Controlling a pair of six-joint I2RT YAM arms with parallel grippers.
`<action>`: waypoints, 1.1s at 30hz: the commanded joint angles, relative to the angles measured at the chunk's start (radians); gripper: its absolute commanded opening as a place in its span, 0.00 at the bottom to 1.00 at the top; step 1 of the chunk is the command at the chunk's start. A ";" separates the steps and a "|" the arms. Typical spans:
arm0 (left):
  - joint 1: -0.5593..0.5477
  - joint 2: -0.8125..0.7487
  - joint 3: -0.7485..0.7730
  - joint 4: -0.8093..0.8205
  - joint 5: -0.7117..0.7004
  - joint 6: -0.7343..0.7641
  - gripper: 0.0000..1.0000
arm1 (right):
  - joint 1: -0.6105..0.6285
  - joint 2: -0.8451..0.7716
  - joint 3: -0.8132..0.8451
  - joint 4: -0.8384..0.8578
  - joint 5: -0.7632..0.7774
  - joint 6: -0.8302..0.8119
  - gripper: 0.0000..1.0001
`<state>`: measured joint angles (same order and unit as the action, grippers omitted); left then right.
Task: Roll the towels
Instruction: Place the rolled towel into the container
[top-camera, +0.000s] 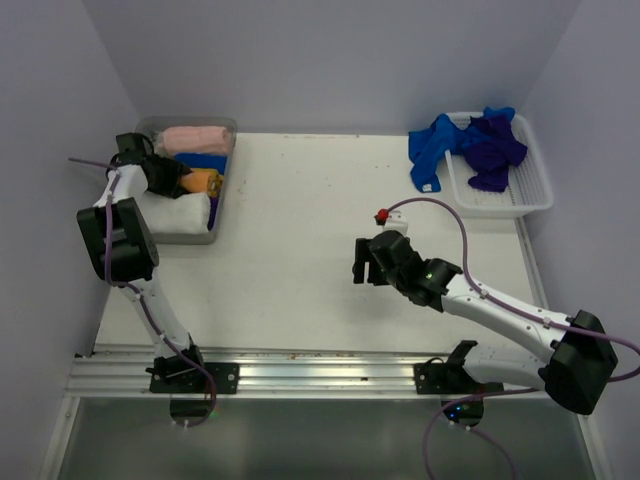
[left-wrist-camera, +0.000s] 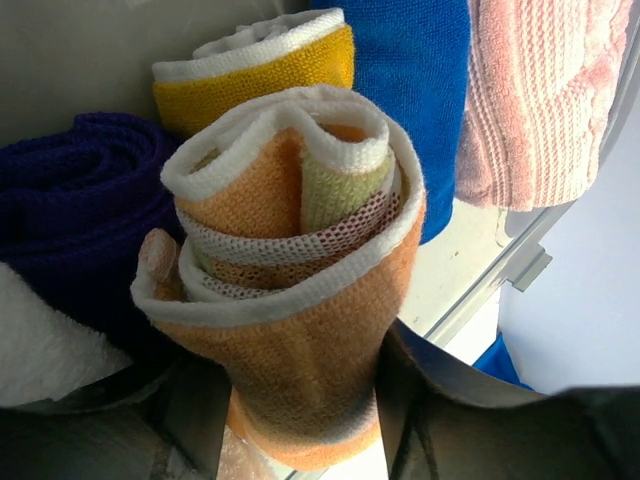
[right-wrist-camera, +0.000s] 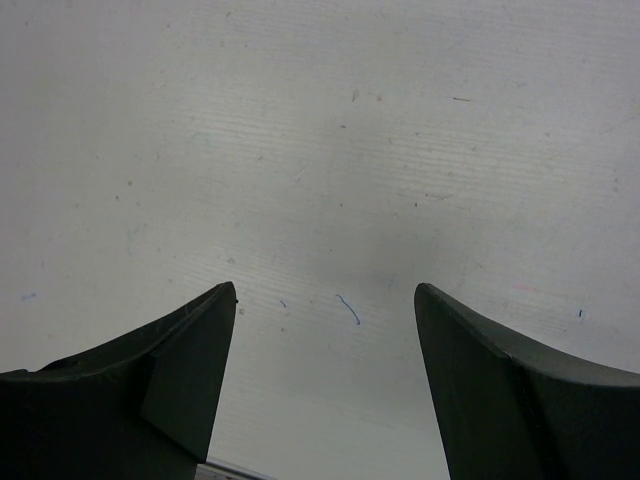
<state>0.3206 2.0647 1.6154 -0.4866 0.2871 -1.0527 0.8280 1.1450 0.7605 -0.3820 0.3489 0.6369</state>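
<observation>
Peach-orange towel roll (left-wrist-camera: 300, 250) sits between left gripper (left-wrist-camera: 300, 400) fingers; my wrist and top external views show it, and whether they grip I cannot tell. Right gripper (right-wrist-camera: 325, 290) gapes, holding nothing.

- No text, label, brand, number or sign can be read in any of the three views.

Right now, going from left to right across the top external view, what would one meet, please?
grey bin → right gripper → blue towel → purple towel
</observation>
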 joint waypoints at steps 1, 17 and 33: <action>0.008 0.006 0.032 -0.050 -0.029 0.052 0.58 | -0.001 -0.010 0.008 0.017 0.013 0.017 0.76; 0.014 -0.075 0.064 -0.082 -0.031 0.074 0.73 | 0.000 -0.010 0.017 0.009 0.012 0.009 0.76; 0.014 -0.164 0.169 -0.231 -0.043 0.088 0.73 | 0.000 0.001 0.023 0.025 0.001 0.004 0.76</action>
<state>0.3260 1.9827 1.7382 -0.6937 0.2565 -0.9836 0.8280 1.1454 0.7609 -0.3813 0.3485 0.6361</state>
